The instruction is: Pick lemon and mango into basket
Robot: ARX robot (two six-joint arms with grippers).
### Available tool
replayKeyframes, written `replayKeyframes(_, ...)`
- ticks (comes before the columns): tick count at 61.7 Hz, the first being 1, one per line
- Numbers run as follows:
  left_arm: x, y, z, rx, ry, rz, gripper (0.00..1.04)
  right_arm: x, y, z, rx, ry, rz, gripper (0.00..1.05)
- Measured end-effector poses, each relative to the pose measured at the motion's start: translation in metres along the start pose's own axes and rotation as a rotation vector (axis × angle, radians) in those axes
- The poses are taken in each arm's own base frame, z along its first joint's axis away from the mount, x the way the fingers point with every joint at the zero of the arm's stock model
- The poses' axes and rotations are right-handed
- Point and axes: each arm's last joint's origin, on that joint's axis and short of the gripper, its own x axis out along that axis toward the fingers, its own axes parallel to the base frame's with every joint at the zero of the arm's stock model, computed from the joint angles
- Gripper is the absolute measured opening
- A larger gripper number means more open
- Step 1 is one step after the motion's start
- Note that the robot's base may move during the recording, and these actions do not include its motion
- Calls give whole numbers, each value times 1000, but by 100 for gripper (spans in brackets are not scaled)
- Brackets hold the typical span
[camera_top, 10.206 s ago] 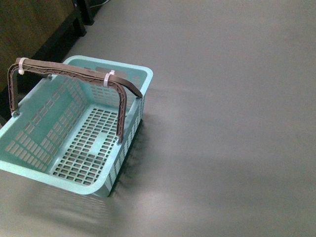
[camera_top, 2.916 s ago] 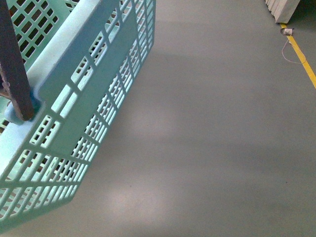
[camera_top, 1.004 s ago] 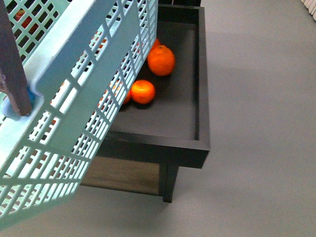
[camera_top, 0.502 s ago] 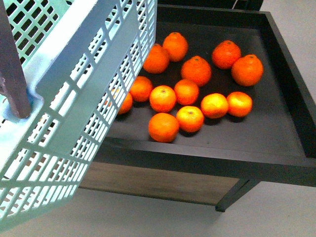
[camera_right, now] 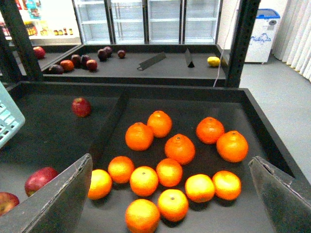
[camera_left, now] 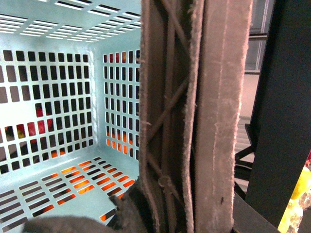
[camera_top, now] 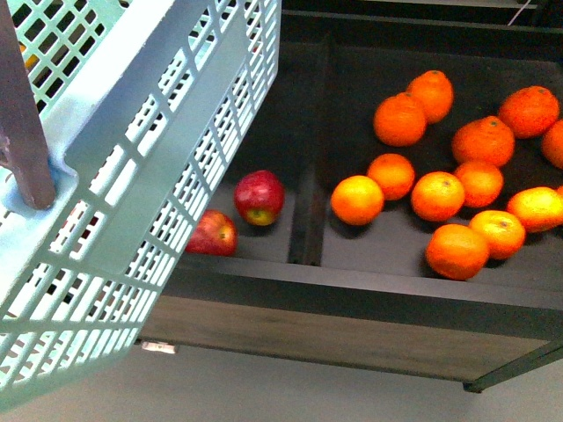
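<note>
Basket [camera_top: 132,176]: light teal with slotted sides. It hangs tilted at the near left, above the left end of the fruit tray, with nothing visible inside it.
Handles [camera_left: 214,107]: two brown straps pressed together. They fill the middle of the left wrist view, and one meets the basket wall at a pivot on the near left in the front view.
Left gripper [camera_left: 141,216]: closed on the handles. Only a blurred dark part of it shows at their base.
Right gripper [camera_right: 170,199]: jaws spread wide with nothing between them. Its two dark fingers [camera_right: 58,199] hover above the near edge of the tangerine compartment.
Fruit tray [camera_top: 352,286]: black with a raised rim. A divider [camera_top: 308,202] running near to far splits it into left and right compartments.
Apples [camera_top: 259,197]: two red ones lie close together in the left compartment, right of the basket. The nearer one is partly hidden behind the basket wall.
Tangerines [camera_top: 357,200]: about a dozen orange ones lie loosely clustered in the right compartment, some touching.
Lemon [camera_right: 213,61]: a small yellow fruit lies alone at the right end of a farther black shelf [camera_right: 160,70]. It is well apart from the basket and too small to see in detail.
Mango: cannot be made out.
Far shelf fruit [camera_right: 82,60]: dark red pieces are grouped at the left end.
</note>
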Motion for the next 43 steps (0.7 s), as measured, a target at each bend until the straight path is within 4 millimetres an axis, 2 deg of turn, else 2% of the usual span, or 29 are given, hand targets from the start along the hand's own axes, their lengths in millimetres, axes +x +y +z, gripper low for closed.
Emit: replayKeyframes(43, 0, 0, 0, 2, -4, 0, 16, 0, 0, 0, 0, 0, -2, 96)
